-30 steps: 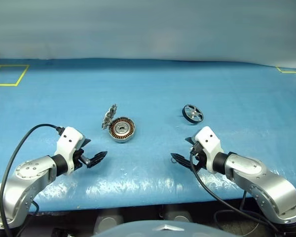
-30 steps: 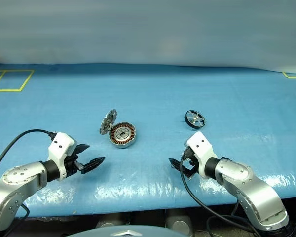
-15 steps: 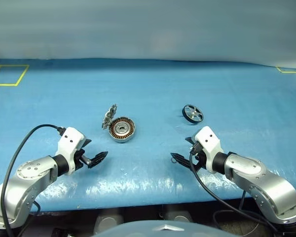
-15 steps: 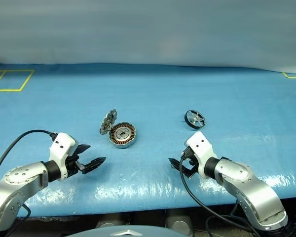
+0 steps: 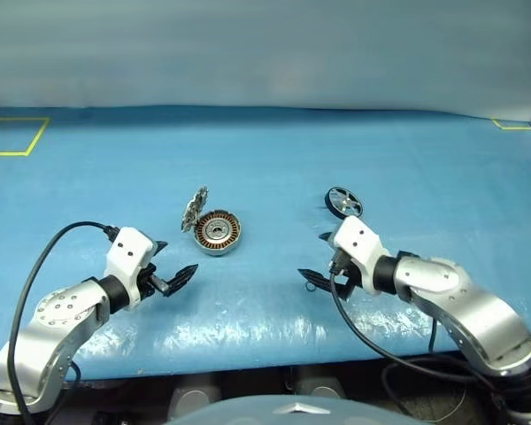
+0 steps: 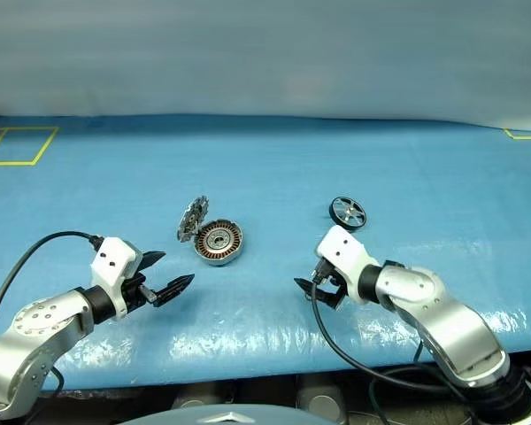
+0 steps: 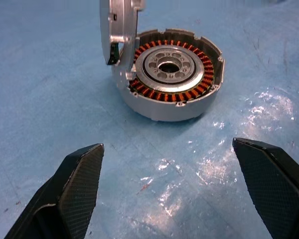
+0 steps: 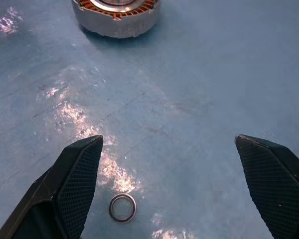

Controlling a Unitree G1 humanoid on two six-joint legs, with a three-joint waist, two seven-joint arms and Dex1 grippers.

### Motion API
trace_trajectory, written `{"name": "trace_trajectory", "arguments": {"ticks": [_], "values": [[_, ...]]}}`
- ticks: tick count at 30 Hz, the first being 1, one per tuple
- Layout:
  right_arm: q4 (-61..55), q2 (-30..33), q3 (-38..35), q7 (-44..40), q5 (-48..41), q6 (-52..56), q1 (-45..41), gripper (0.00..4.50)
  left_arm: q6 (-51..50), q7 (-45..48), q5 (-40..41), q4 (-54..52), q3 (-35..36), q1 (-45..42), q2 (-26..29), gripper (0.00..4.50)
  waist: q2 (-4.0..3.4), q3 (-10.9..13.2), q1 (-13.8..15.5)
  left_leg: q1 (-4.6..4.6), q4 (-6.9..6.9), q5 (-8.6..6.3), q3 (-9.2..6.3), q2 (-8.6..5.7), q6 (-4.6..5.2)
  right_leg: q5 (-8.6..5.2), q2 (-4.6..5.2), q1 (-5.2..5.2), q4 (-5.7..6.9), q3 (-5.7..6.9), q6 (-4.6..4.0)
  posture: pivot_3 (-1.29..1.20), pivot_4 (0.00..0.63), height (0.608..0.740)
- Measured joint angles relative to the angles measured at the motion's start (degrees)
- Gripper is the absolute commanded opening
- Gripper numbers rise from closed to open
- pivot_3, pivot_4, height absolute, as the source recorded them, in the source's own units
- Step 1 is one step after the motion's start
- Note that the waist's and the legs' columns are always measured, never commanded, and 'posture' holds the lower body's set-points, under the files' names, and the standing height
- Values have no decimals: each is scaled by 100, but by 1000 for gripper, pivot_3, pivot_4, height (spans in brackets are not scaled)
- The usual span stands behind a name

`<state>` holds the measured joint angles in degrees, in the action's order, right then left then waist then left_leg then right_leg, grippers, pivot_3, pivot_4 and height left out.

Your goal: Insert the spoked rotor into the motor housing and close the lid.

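The round silver motor housing (image 5: 217, 233) with copper coils sits open, its thin grey lid (image 5: 195, 209) standing up. The black spoked rotor (image 5: 344, 203) lies apart. The left gripper (image 5: 170, 274) and right gripper (image 5: 316, 266) have wide, empty jaws.

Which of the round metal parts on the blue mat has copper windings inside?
The silver-grey round motor housing, lid hinged up beside it; the black-rimmed spoked rotor has only silver spokes.

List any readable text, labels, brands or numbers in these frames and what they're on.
None readable.
motor housing: bare metal and copper windings, no marking.
lid: standing open on edge, no lettering legible.
spoked rotor: too small to tell if anything is printed.
left gripper and right gripper: plain black fingers and white shells, no label.
yellow tape outlines on the blue table cover: bare lines, no characters.
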<state>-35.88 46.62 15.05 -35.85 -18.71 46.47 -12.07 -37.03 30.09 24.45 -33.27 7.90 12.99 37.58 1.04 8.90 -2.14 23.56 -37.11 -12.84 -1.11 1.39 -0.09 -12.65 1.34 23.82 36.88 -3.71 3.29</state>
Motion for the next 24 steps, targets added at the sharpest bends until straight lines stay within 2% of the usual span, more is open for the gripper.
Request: {"name": "trace_trajectory", "arguments": {"ticks": [4,7,12,20,24], "values": [[756,40,1244,-931,923,-734,-1543,4472,1141,-1,-518,256,-57,265,-380,4500,4,4,2,-1,6,0,0,0,0,2,-1,2,0,4,-3,0,150,740],[1510,-427,1922,-1520,1383,-1253,-2393,4472,1696,11,-537,378,28,422,-709,4500,7,4,17,6,6,-4,-3,1,2,12,-1,6,-1,6,-20,0,150,740],[2843,-1244,2831,-2255,2232,-2247,-3472,4472,2190,-25,-669,411,108,821,-952,4500,5,7,5,5,1,-10,6,-1,9,20,6,5,-3,1,-22,0,150,740],[4421,-2346,3196,-2992,2750,-3403,-3987,4472,2448,-167,-746,388,90,1484,-1342,4500,2,8,3,0,-3,-10,3,8,9,20,4,0,3,6,-23,0,150,740],[4878,-2624,3191,-3133,2935,-3748,-4088,4472,2580,-259,-785,387,35,1661,-1525,4500,1,9,2,-3,-5,-10,3,7,8,20,2,-1,6,6,-23,0,150,740]]}}
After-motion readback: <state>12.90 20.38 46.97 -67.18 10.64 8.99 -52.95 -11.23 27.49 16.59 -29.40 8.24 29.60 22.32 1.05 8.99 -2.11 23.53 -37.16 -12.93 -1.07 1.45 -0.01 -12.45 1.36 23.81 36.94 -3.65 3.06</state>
